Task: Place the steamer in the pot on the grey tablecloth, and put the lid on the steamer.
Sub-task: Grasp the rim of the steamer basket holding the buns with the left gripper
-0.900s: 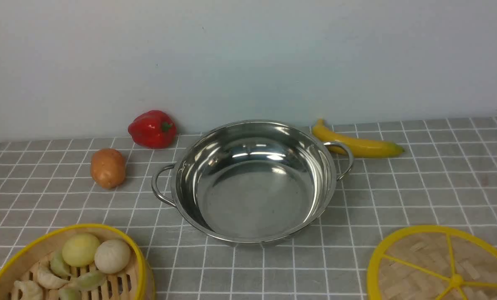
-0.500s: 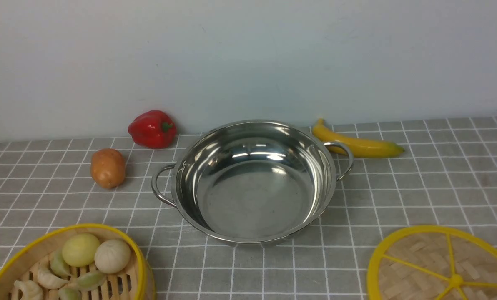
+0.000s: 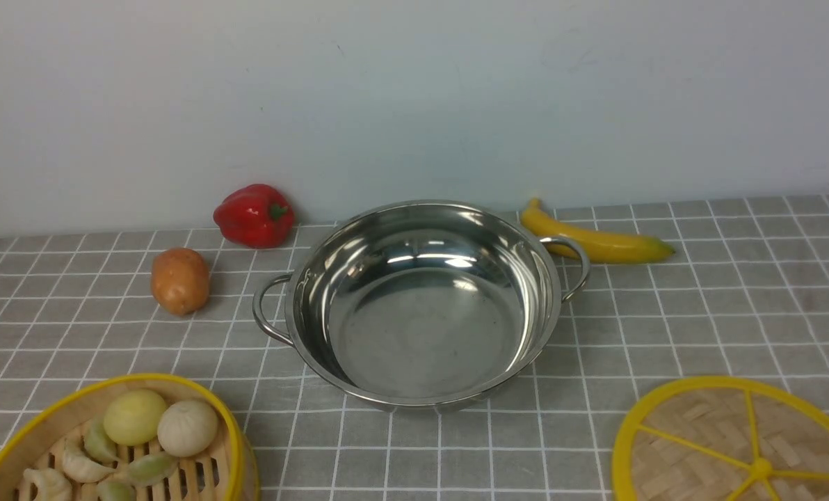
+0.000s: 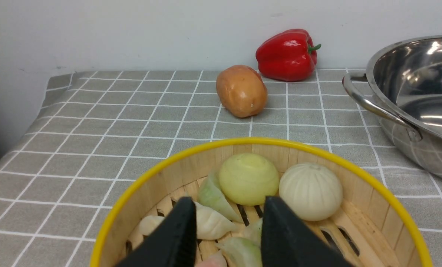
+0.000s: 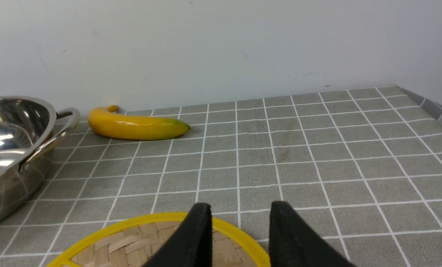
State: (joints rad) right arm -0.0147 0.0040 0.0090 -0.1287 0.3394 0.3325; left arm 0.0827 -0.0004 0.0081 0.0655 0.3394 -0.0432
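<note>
Steamer (image 3: 129,378) sat near-left of the pot (image 3: 421,334), lid (image 3: 706,431) near-right, while left gripper (image 4: 228,202) and right gripper (image 5: 239,205) gaped empty; a square, level rim pinch seemed best.

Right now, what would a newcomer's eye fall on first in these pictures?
The shiny empty pot stands in the middle of the grey tablecloth. The steamer with dumplings and buns sits at the near left, the lid lies flat at the near right. A red pepper and a banana lie by the wall.
</note>
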